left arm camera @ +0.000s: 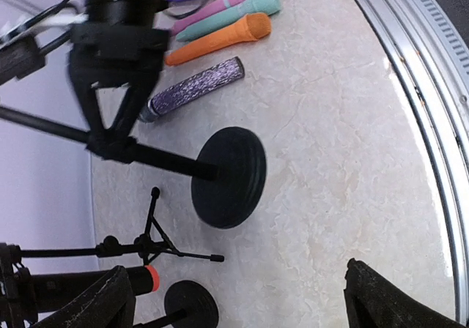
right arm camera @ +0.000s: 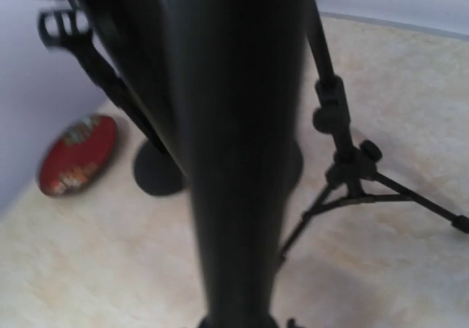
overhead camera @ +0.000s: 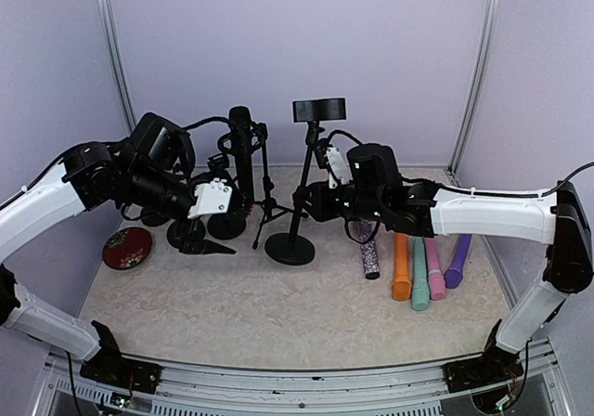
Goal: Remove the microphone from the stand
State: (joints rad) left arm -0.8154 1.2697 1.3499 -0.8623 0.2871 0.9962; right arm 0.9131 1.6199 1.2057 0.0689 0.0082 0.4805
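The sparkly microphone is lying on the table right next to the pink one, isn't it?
Not quite. The sparkly microphone does lie on the table, but right next to it is the orange microphone, not the pink microphone, which lies further along, past the teal microphone. The left wrist view shows this.

Soft, even light falls from above. The desk (overhead camera: 278, 295) is bright, and the round stand base (overhead camera: 290, 248) throws only a faint shadow on it. In my left wrist view, white glare runs along the metal rail (left arm camera: 432, 86), which bows with lens distortion toward the right edge. My right wrist view is the poorest. The stand pole (right arm camera: 234, 159) fills the middle as a dark, unfocused smear, the red dish (right arm camera: 77, 156) is fuzzy, and the tripod (right arm camera: 352, 174) is somewhat clearer.
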